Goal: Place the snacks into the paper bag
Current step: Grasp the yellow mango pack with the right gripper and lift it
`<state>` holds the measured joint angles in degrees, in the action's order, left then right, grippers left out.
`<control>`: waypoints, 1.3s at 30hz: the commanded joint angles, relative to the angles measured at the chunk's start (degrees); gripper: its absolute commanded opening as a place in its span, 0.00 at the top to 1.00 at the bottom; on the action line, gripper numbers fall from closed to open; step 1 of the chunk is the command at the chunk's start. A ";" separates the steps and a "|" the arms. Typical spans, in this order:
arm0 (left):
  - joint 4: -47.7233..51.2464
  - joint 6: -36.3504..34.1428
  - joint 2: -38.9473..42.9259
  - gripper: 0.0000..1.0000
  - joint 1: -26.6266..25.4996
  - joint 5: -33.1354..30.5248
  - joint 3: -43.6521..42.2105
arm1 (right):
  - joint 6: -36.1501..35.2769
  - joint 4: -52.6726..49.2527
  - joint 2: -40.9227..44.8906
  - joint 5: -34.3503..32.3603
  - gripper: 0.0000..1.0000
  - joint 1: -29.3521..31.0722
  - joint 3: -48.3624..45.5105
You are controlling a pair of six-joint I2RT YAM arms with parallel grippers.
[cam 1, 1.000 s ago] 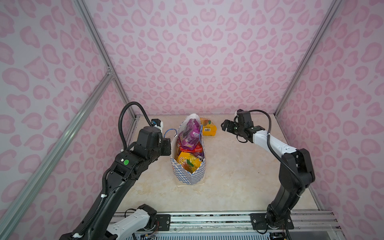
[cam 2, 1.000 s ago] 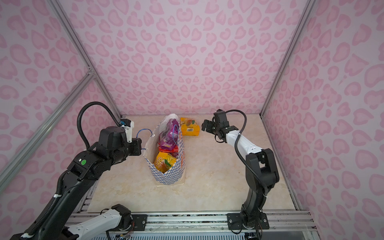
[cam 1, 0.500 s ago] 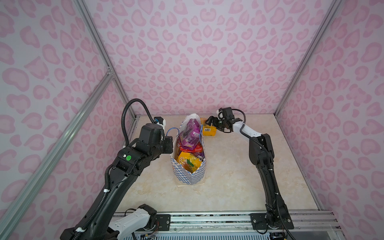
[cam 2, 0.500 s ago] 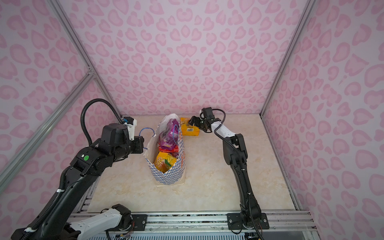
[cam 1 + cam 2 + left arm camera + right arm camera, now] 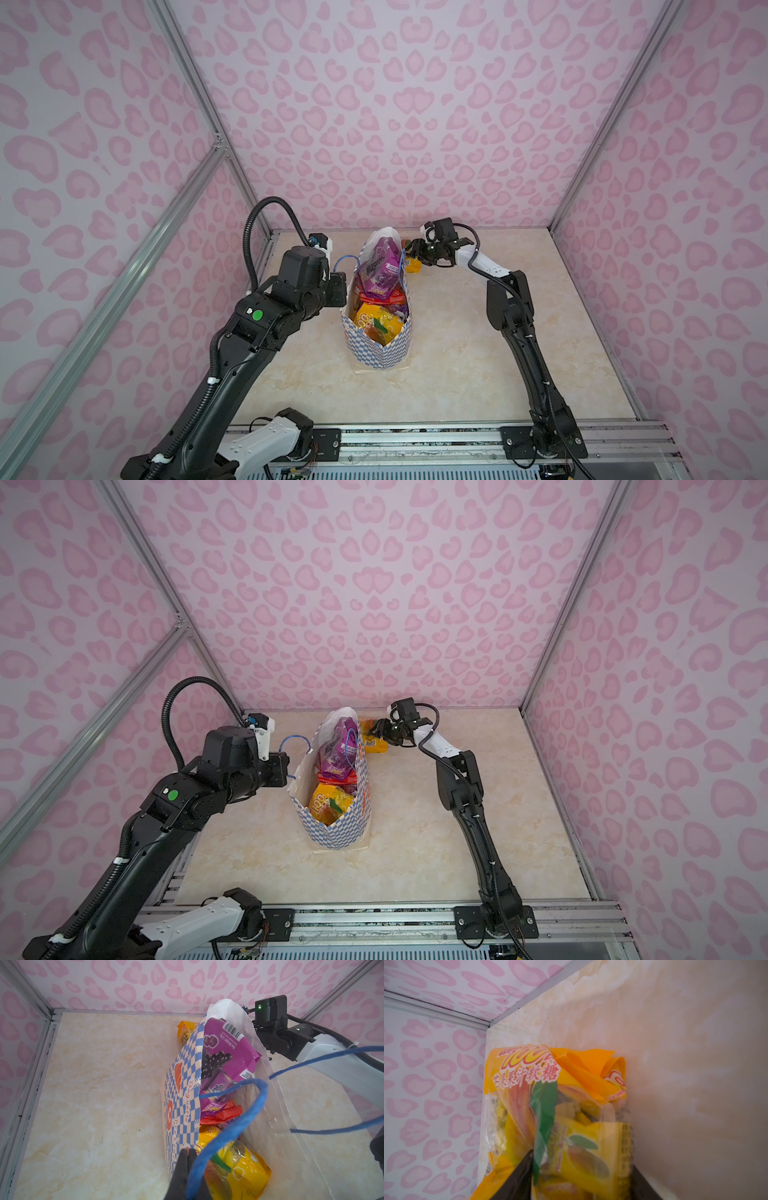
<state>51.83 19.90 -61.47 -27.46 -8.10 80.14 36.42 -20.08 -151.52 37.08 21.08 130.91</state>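
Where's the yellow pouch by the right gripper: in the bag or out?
Out. The yellow pouch lies on the table beside the paper bag, the right gripper straddling it.

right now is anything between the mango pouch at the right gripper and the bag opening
Yes: the paper bag's tall far wall and the purple pouch sticking up inside it stand between the mango pouch and the mouth.

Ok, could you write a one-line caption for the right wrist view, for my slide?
Right gripper straddling a yellow mango candy packet on the beige table, near the pink wall.
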 commanded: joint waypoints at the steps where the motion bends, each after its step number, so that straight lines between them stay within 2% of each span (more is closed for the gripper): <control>1: 1.04 -0.02 0.21 0.97 0.04 -0.08 0.46 | 0.47 -3.06 1.14 0.08 0.58 0.28 -2.74; 7: 1.01 -0.15 0.04 0.97 0.04 0.34 0.28 | 1.48 4.02 9.54 -0.34 0.84 -0.05 -12.88; 15: 0.99 -0.43 0.65 0.97 0.04 0.45 -0.67 | 2.90 12.31 20.03 0.10 0.96 -1.93 -27.74; 20: 0.83 -0.41 0.82 0.97 0.04 0.53 -0.90 | 3.04 15.73 28.58 0.04 1.00 -3.61 -36.60; 30: 0.22 -0.65 0.92 0.97 0.04 1.65 -1.48 | 3.11 20.75 45.61 -1.32 1.00 -7.34 -56.10; 39: -0.90 -0.34 0.83 0.97 0.04 3.94 -1.43 | 0.42 18.30 62.07 -3.59 1.00 -9.73 -68.70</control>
<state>52.36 19.84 -60.82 -27.46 -5.54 78.63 38.35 -4.73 -92.60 33.74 11.68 63.79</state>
